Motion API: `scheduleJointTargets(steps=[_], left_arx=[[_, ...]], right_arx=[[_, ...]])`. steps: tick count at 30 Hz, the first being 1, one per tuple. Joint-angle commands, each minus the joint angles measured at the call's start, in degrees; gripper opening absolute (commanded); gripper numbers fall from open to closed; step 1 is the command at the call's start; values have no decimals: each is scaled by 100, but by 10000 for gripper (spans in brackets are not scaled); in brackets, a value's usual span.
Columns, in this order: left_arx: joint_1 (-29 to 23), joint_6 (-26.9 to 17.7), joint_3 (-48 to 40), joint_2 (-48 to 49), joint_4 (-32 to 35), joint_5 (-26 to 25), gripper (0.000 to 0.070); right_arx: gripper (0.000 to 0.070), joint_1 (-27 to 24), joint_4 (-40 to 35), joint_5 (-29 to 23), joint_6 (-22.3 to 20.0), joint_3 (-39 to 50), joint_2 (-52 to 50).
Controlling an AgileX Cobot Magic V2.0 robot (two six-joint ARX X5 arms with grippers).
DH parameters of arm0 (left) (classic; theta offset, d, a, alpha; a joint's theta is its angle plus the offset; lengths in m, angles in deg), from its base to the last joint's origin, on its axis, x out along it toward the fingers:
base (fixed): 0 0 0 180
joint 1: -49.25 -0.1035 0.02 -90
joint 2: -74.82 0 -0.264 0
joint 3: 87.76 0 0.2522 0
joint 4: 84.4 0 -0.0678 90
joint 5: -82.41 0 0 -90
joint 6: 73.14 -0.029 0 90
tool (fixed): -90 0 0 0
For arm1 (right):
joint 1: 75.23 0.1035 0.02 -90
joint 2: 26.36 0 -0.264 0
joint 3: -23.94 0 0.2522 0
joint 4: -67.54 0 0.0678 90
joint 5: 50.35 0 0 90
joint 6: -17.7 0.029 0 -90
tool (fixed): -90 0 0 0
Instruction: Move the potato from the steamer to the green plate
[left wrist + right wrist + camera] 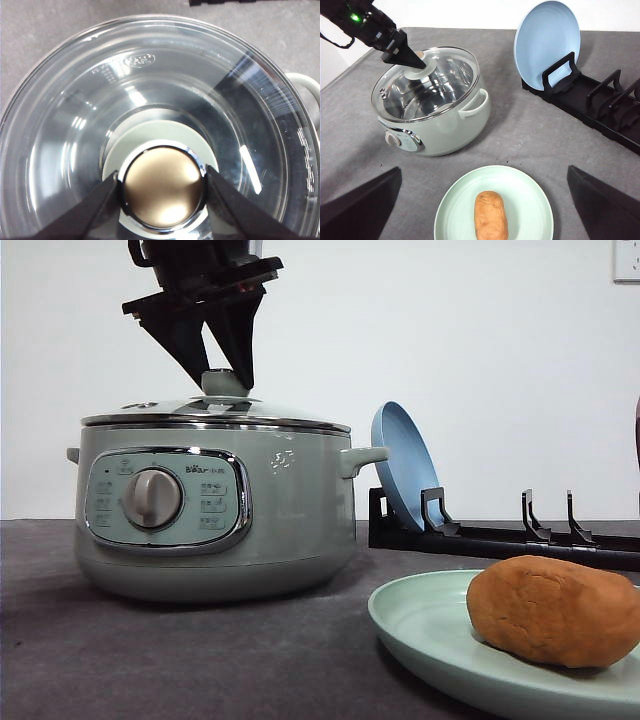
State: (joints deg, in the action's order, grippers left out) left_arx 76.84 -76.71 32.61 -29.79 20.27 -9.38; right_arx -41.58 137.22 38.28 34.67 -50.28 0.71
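Note:
The potato point(555, 610) point(491, 215), orange-brown and oval, lies on the pale green plate point(420, 625) point(530, 200) at the front right. The sage-green steamer point(290, 510) point(445, 125) stands at the left with its glass lid point(75, 125) seated on the rim. My left gripper point(228, 380) point(162, 172) point(415, 62) reaches down from above and is shut on the lid knob point(162, 200), one finger against each side. My right gripper point(484, 172) hovers over the green plate, open wide and holding nothing.
A blue plate point(400, 465) point(547, 40) leans upright in a black dish rack point(500, 538) point(600, 107) at the back right, with free slots further right. Grey tabletop point(530, 130) lies bare between steamer, rack and green plate.

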Motion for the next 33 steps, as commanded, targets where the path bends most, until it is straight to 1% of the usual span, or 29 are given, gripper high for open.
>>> scheduleJointTargets(steps=[1,4,5,6,7,10,11,12,13,18,27,30,33], left_arx=[[40,-133,133,98,-142,-56,19],[33,-135,133,98,-192,-56,35],[33,-135,133,98,-181,-56,63],[33,-135,133,98,-167,-56,125],[33,-135,133,98,-145,-56,216],[15,-133,162,98,-25,-56,575],[-5,-133,217,99,-43,-56,654],[-28,-113,291,103,-67,-56,688],[-53,-84,373,109,-95,-56,700],[-101,14,774,328,-441,-56,700],[-101,44,761,1493,-1112,-60,700],[-101,56,374,2062,-1011,-61,700],[-101,77,-458,2811,-633,-61,700]], right_arx=[[700,33,-59,-15,35,-76,15],[700,33,-59,-15,35,-76,15],[700,33,-61,-15,35,-76,15],[700,33,-61,-15,35,-76,15],[700,33,-61,-15,35,-76,15],[700,33,-61,-12,37,-76,15],[700,33,-61,-6,37,-76,15],[700,33,-61,2,38,-76,15],[700,33,-61,13,39,-76,15],[700,33,-57,147,37,-76,15],[700,33,-59,152,10,-76,15],[700,33,-61,152,-31,-76,15],[700,33,-61,153,-71,-76,15]])
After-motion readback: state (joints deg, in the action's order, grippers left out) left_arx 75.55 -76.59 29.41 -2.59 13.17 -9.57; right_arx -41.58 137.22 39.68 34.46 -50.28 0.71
